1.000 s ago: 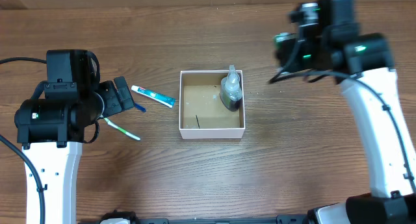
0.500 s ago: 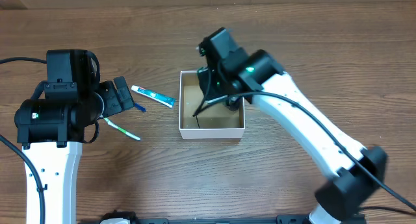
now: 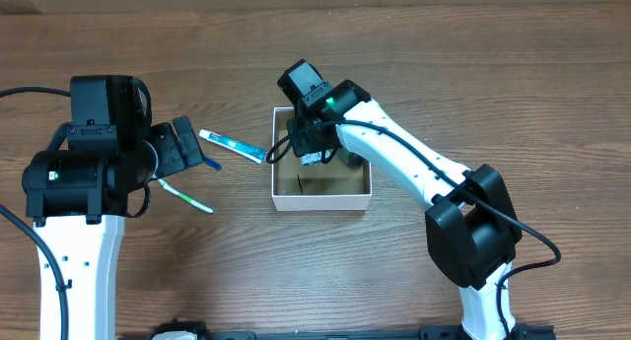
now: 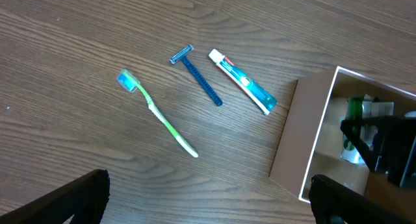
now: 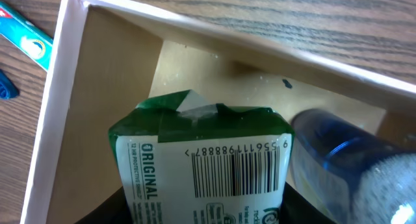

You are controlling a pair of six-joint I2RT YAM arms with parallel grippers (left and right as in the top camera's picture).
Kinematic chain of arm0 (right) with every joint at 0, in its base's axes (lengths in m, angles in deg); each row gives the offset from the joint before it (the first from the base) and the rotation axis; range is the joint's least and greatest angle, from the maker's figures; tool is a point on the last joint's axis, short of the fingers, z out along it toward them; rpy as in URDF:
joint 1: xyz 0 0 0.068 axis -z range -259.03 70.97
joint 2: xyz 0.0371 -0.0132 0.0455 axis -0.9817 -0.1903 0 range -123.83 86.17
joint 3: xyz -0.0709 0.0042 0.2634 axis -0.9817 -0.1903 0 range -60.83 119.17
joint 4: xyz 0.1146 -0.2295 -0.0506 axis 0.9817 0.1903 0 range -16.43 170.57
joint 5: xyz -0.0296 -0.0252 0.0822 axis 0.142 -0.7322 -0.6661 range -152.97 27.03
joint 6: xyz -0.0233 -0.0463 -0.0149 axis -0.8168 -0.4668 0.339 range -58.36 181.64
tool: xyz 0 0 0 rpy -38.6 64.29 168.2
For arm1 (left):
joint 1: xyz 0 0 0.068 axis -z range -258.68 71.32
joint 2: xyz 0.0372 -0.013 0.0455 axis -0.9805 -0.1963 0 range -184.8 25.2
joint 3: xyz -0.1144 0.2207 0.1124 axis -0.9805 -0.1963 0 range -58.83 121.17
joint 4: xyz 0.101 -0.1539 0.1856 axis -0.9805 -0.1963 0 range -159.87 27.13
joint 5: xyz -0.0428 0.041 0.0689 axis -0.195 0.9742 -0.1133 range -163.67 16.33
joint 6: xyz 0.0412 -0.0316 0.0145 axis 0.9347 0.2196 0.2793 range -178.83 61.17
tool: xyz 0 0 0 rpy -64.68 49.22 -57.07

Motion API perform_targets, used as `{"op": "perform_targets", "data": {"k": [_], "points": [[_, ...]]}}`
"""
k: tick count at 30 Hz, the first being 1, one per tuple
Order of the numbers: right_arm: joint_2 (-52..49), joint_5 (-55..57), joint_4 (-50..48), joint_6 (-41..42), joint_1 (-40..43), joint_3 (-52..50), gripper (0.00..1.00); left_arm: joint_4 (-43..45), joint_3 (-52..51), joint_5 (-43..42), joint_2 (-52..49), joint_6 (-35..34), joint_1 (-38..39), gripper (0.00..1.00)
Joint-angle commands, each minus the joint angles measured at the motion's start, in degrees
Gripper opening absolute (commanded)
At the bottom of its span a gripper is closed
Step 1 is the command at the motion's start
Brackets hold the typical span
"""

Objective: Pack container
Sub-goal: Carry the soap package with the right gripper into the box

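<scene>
The right gripper (image 3: 313, 155) pinches a green packet (image 5: 201, 159); within the last second it swung in from the far right to hang over the container (image 3: 321, 201) at table centre, where a bottle (image 5: 351, 165) already lies; releasing seems next; farther off, the left gripper (image 4: 208, 197) waits spread, unmoved, above the toothbrush (image 4: 242, 81).

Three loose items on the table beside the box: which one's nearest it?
The toothpaste tube: one end lies close to the container wall. The blue razor and green toothbrush lie farther off.
</scene>
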Motion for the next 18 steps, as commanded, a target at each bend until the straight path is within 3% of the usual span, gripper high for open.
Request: {"op": "perform_targets", "data": {"k": [1, 4, 5, 9, 18], "points": [[0.81, 0.35, -1.84, 0.11, -0.15, 1.03, 0.31, 0.02, 1.22, 0.92, -0.31, 1.14, -0.24, 1.00], [0.81, 0.35, -1.81, 0.11, -0.15, 1.03, 0.33, -0.02, 1.22, 0.92, -0.31, 1.14, -0.24, 1.00], [0.81, 0.35, -1.84, 0.11, -0.15, 1.03, 0.47, 0.02, 1.22, 0.92, -0.31, 1.14, -0.24, 1.00], [0.81, 0.35, -1.84, 0.11, -0.15, 1.03, 0.64, 0.02, 1.22, 0.92, -0.31, 1.14, -0.24, 1.00], [2.51, 0.33, -1.11, -0.22, -0.74, 1.88, 0.64, 0.00, 1.22, 0.94, -0.31, 1.14, -0.24, 1.00]]}}
